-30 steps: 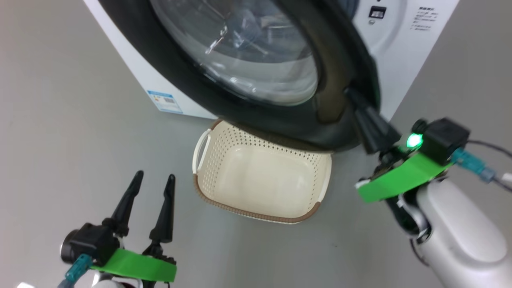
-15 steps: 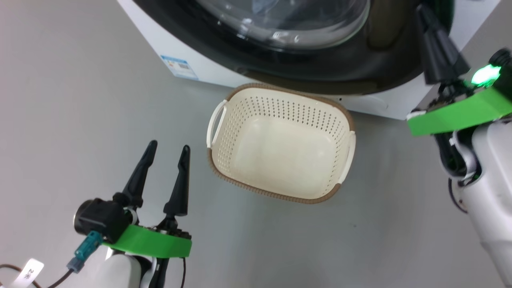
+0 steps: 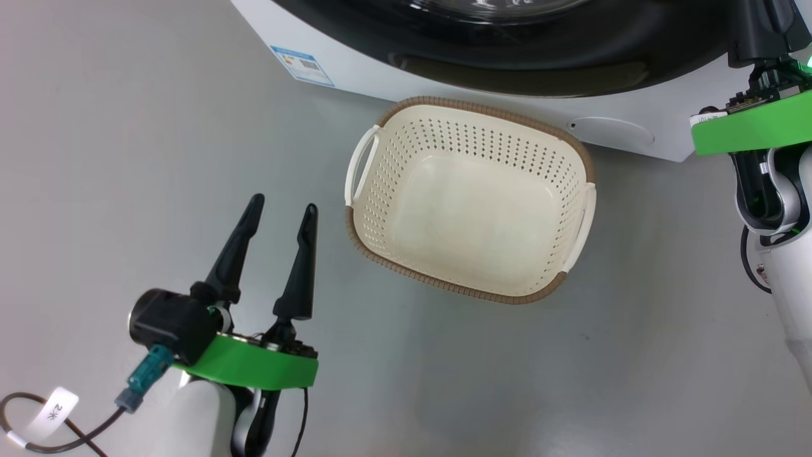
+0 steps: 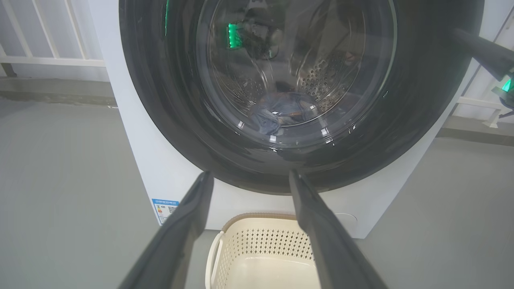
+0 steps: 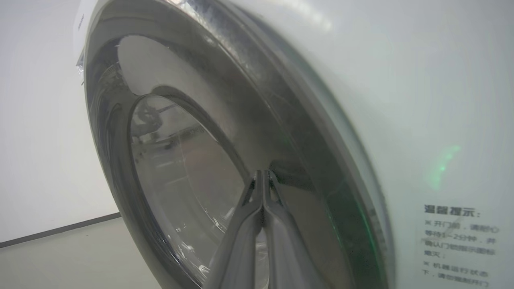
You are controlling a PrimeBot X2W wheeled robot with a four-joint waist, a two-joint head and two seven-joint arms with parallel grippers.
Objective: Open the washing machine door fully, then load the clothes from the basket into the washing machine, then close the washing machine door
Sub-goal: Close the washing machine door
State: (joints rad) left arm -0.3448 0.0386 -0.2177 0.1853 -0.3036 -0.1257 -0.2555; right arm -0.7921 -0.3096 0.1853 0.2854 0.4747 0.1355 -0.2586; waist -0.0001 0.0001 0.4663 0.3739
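Note:
The washing machine [image 3: 355,70] is white, and its glossy black door [image 4: 160,100] lies against its front. Through the glass, blue clothes [image 4: 281,112] lie at the bottom of the steel drum. The cream basket [image 3: 476,209] stands on the floor just before the machine with nothing in it. My left gripper [image 3: 282,209] is open and holds nothing, left of the basket, apart from it. In its own view the left gripper [image 4: 249,176] points at the door's lower edge. My right gripper [image 5: 263,174] is shut, its tips against the door's black ring at the right side [image 3: 761,28].
Grey floor lies all round the basket. A blue label sticker [image 3: 302,65] marks the machine's lower left corner. A white railing [image 4: 40,60] runs behind the machine on the left. A tagged cable [image 3: 54,412] hangs by my left forearm.
The door has swung from ajar to flat against the machine, with my shut right gripper following at its edge. The head camera has tilted down, and the door no longer hides the basket's back edge.

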